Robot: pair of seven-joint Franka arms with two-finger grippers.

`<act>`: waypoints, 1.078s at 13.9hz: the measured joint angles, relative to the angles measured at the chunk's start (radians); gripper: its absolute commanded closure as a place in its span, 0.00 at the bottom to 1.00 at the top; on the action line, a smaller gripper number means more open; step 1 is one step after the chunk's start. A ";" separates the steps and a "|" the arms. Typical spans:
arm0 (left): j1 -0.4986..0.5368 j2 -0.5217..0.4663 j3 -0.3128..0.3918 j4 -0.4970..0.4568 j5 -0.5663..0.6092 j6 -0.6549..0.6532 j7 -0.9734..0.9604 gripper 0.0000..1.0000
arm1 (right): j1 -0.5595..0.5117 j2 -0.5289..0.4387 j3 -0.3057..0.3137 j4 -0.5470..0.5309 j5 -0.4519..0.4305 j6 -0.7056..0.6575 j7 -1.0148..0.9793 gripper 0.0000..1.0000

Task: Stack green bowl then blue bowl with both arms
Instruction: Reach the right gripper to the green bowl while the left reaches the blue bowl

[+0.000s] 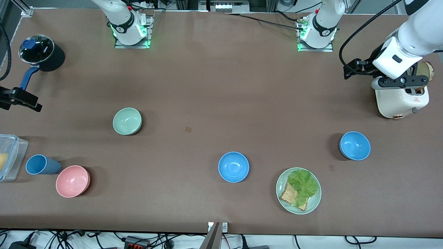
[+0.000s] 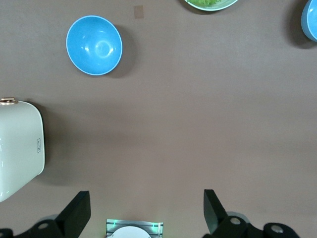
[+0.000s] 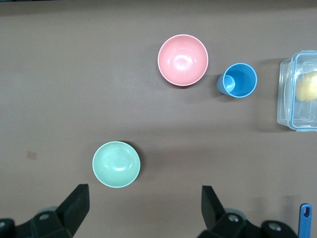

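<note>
The green bowl [image 1: 127, 121] sits upright toward the right arm's end of the table; it also shows in the right wrist view [image 3: 116, 164]. One blue bowl [image 1: 233, 167] sits near the table's middle, another blue bowl [image 1: 354, 145] toward the left arm's end; the left wrist view shows them at the edge [image 2: 311, 20] and in full [image 2: 94, 45]. My left gripper [image 1: 403, 82] hangs open and empty over the toaster [image 1: 401, 100], its jaws wide apart [image 2: 147, 215]. My right gripper [image 1: 20, 98] is open and empty [image 3: 143, 213], high over the table's edge beside the pot's handle.
A pink bowl [image 1: 73, 181], a blue cup [image 1: 41, 164] and a clear container [image 1: 8, 157] stand nearer the front camera than the green bowl. A lidded black pot [image 1: 41, 52] stands at the right arm's end. A pale green plate [image 1: 282, 185] with lettuce and toast lies between the blue bowls.
</note>
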 measured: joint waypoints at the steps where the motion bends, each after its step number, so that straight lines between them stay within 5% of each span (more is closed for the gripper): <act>1: 0.000 0.001 0.000 0.001 0.000 0.000 0.000 0.00 | 0.001 -0.017 0.000 -0.032 -0.001 0.019 0.000 0.00; 4: 0.000 0.003 0.002 0.003 0.000 0.000 0.000 0.00 | 0.001 -0.097 0.000 -0.171 -0.003 0.075 0.000 0.00; 8: 0.000 0.004 0.004 0.006 0.000 0.000 0.000 0.00 | 0.001 -0.135 0.000 -0.214 -0.004 0.081 -0.001 0.00; 12: 0.009 0.019 0.009 0.026 0.000 -0.001 0.000 0.00 | 0.001 -0.120 0.000 -0.233 -0.004 0.082 -0.001 0.00; 15: 0.026 0.054 0.017 0.036 0.000 -0.014 0.000 0.00 | 0.005 -0.022 0.000 -0.260 -0.004 0.112 -0.001 0.00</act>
